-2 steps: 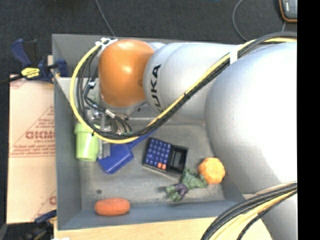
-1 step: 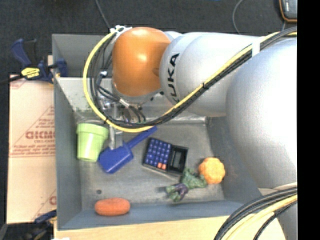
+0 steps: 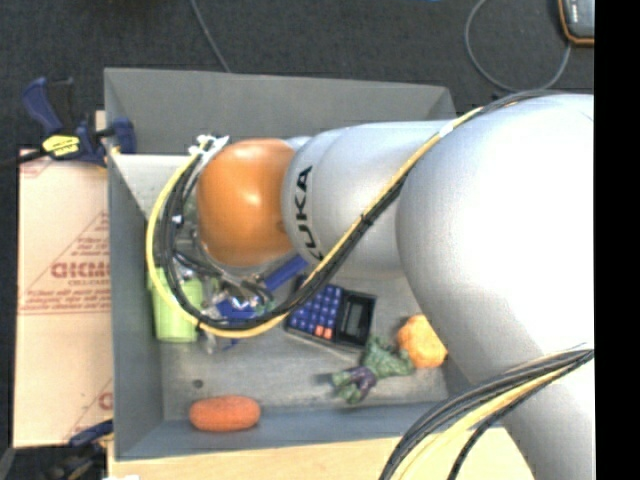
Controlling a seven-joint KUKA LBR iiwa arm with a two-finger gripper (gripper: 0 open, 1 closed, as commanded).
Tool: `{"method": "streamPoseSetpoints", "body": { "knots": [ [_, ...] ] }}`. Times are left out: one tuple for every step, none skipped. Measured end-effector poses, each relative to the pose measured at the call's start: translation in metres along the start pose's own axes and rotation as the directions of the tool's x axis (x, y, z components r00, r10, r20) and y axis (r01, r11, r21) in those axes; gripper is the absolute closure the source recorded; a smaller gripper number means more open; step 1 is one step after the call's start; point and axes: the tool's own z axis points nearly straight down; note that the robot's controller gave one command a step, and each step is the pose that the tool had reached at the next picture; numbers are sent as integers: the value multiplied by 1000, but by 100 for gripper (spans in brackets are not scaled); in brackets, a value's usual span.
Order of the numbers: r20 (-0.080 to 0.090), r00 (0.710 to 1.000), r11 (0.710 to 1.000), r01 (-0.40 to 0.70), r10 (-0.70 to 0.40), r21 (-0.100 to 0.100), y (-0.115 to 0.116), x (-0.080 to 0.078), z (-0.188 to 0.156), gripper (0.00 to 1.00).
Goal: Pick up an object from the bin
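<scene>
My gripper (image 3: 214, 306) is low at the bin's left side, mostly covered from above by the wrist, with just part of its dark body visible. A light green, tube-like thing (image 3: 169, 314) stands right beside it on the left, against the bin's left wall. Something blue (image 3: 243, 308) pokes out just to the gripper's right. A dark calculator with blue keys (image 3: 335, 316) lies a little further right, partly under the arm.
A green and purple toy figure (image 3: 366, 368) and an orange-yellow lump (image 3: 422, 342) lie at the front right. An orange-red oval thing (image 3: 225, 413) rests by the front wall. The arm and its orange cover span the bin's middle and right.
</scene>
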Motion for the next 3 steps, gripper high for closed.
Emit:
{"method": "streamPoseSetpoints", "body": {
  "knots": [
    [-13, 1000, 1000, 7, -7, 0, -6, -5, -14, 0],
    [31, 999, 999, 44, -44, 0, -3, 0, -70, 0],
    [-10, 1000, 1000, 20, -21, -3, -8, 2, -40, 0]
  ]
}}
